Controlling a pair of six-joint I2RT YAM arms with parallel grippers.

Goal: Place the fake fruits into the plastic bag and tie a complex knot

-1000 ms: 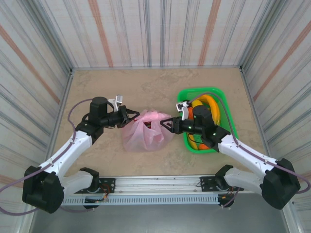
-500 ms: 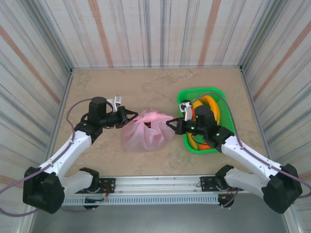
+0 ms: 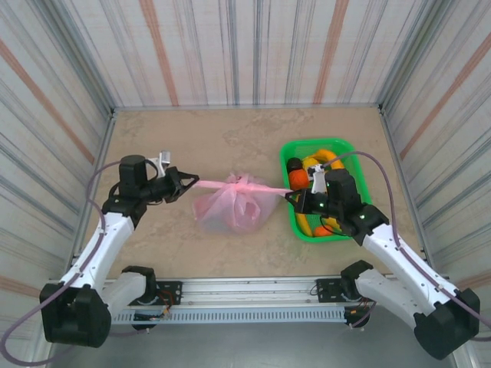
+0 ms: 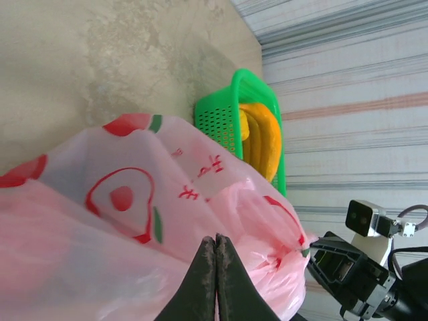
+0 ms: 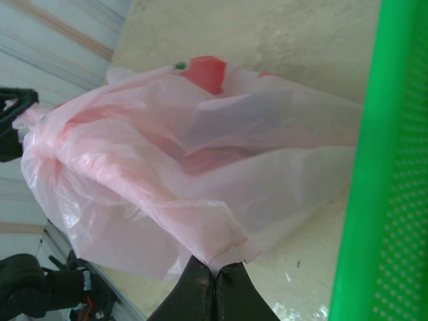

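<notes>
Since the earlier frames, the two claws are standing farther apart. The left claw [image 3: 186,184] is sitting further toward the left of the overhead frame and the right claw [image 3: 290,195] further toward the right. The right claw, open a second ago, is now closed.

You are seeing each claw pinching one pink handle strip [image 3: 211,183] of the plastic bag [image 3: 229,211], which is lying on the desk [image 3: 230,138] at frame centre. The strips are stretching taut in a line between the claws, meeting at the knot [image 3: 244,184] above the bag body.

The green basket [image 3: 307,144] is sitting just right of the bag, holding fake fruits, among them a yellow banana [image 3: 328,159] and an orange ball [image 3: 298,180]. In both wrist views, the fingertips are pressing together on pink film.
</notes>
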